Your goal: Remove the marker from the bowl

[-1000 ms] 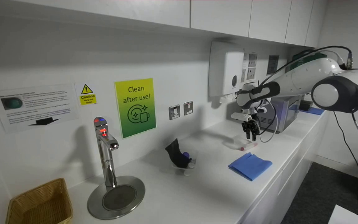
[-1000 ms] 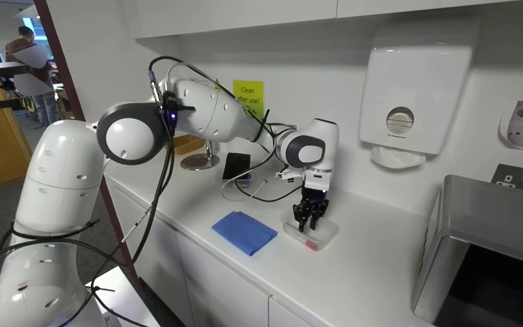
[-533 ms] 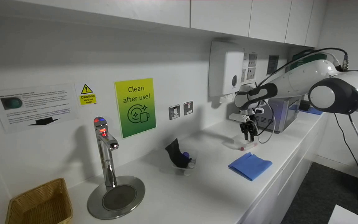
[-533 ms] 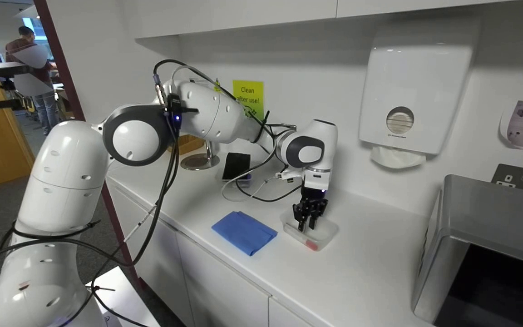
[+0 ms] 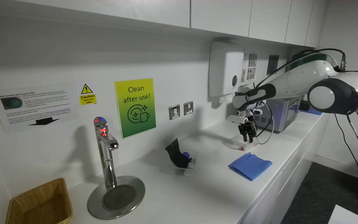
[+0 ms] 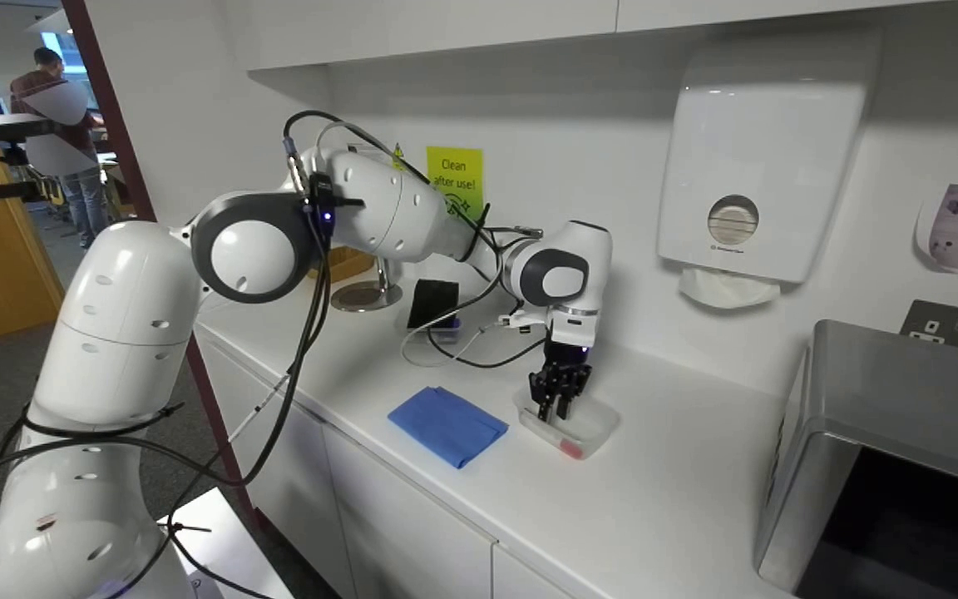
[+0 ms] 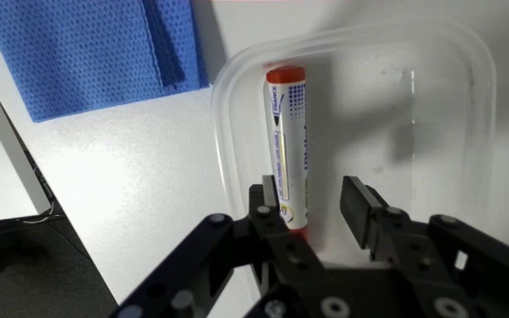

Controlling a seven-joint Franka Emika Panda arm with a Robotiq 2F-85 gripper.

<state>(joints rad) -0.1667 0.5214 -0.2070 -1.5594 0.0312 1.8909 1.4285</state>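
Note:
A white marker with red ends lies along the left wall of a clear plastic bowl in the wrist view. Its red end shows through the bowl in an exterior view; a red end also shows in an exterior view. My gripper is open and empty over the bowl. In the wrist view the left finger overlaps the marker's lower left edge and hides part of its near end. The right finger is well right of it. The gripper also shows in the exterior views, pointing down.
A folded blue cloth lies beside the bowl near the counter's front edge. A microwave, a towel dispenser, a tub with a black item, a tap and a wicker basket are around.
My gripper has moved a little to the left in both exterior views and appears slightly lower. The marker, bowl and cloth have not moved.

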